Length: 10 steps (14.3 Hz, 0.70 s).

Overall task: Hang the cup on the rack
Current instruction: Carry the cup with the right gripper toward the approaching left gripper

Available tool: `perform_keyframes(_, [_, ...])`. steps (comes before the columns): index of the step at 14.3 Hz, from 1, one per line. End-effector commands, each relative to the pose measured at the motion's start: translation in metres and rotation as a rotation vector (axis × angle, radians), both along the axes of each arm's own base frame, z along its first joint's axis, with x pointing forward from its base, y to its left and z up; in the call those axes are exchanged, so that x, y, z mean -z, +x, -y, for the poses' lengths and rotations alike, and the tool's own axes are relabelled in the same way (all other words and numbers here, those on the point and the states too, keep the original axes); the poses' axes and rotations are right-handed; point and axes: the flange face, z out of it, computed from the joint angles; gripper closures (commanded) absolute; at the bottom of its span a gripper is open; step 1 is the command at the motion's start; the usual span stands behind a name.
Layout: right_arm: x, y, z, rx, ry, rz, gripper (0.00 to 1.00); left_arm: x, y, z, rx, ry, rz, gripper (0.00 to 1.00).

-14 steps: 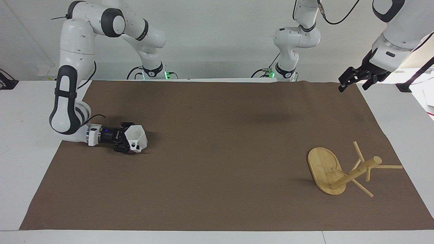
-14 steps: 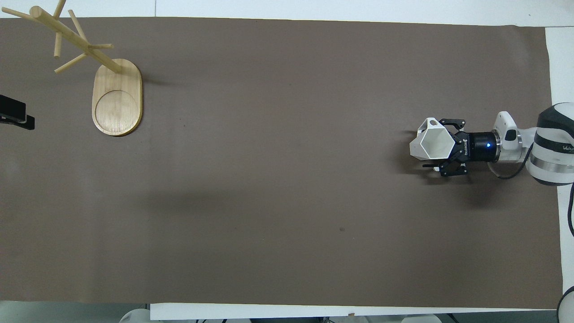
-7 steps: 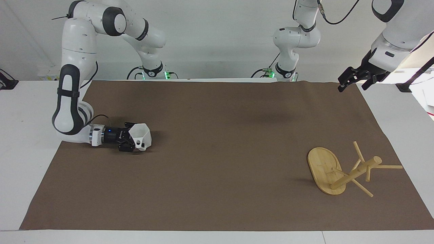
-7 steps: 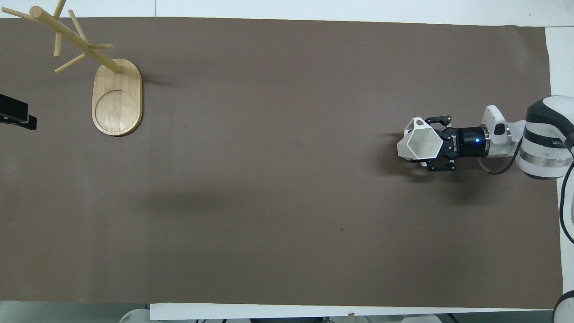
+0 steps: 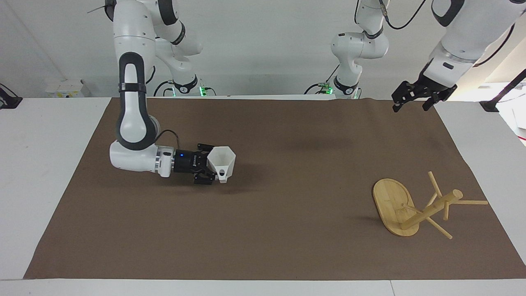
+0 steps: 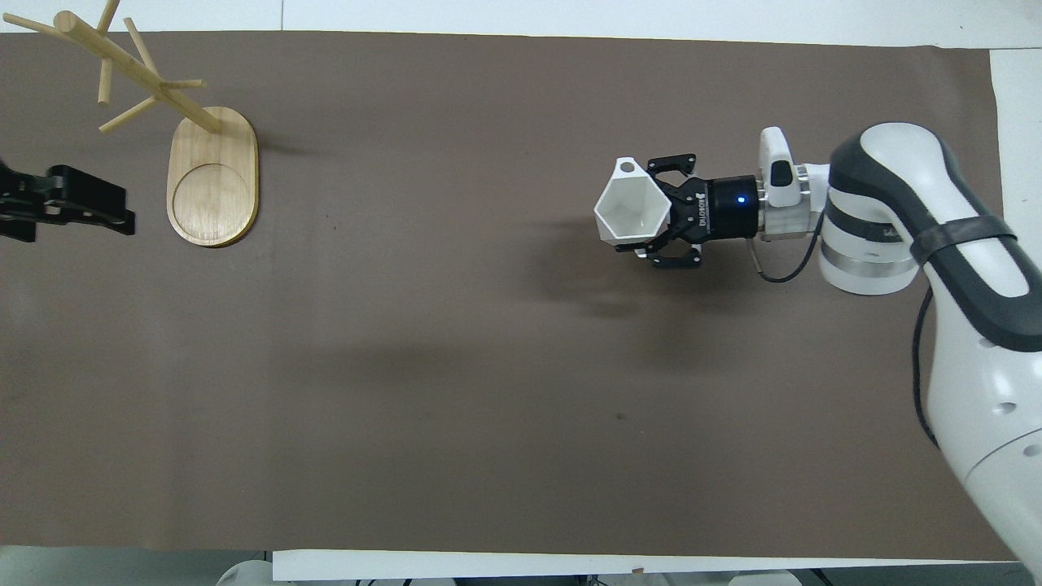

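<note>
Over the brown mat toward the right arm's end, your right gripper clamps the cup; carry it level to the rack, handle leading toward a peg, while the open left gripper moves in over the mat's edge near the rack

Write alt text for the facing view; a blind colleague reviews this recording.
The right gripper, shut on a white cup, holds it well above the brown mat, mouth up. A bamboo rack stands at the left arm's end, no cup on it, and the open left gripper hangs over the mat's edge.
</note>
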Motion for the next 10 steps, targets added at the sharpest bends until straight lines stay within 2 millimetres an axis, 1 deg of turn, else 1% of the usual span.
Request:
perform_keyframes(1, [-0.018, 0.000, -0.046, 0.053, -0.013, -0.034, 0.73, -0.003, -0.016, 0.057, -0.078, -0.045, 0.065, 0.00])
perform_keyframes(2, [-0.032, -0.002, -0.062, 0.074, -0.041, -0.034, 0.73, -0.003, -0.018, 0.074, -0.101, -0.076, 0.078, 0.00])
perform_keyframes(3, [-0.044, -0.006, -0.074, 0.092, -0.064, -0.026, 0.73, -0.003, -0.019, 0.092, -0.160, -0.110, 0.091, 0.00])
perform_keyframes(4, [-0.054, -0.009, -0.082, 0.101, -0.076, -0.016, 0.72, 0.005, -0.019, 0.111, -0.211, -0.127, 0.088, 0.00])
perform_keyframes(6, [-0.066, -0.018, -0.099, 0.106, -0.087, -0.019, 0.71, 0.019, -0.019, 0.145, -0.262, -0.160, 0.073, 0.00])
perform_keyframes(8, [-0.069, -0.021, -0.108, 0.114, -0.101, -0.012, 0.71, 0.036, -0.016, 0.176, -0.317, -0.197, 0.069, 0.01])
perform_keyframes(9, [-0.072, -0.026, -0.119, 0.110, -0.108, -0.002, 0.70, 0.042, -0.018, 0.192, -0.329, -0.211, 0.080, 0.01])
perform_keyframes(10, [-0.078, -0.028, -0.121, 0.127, -0.121, 0.012, 0.70, 0.050, -0.014, 0.201, -0.370, -0.223, 0.086, 0.01])
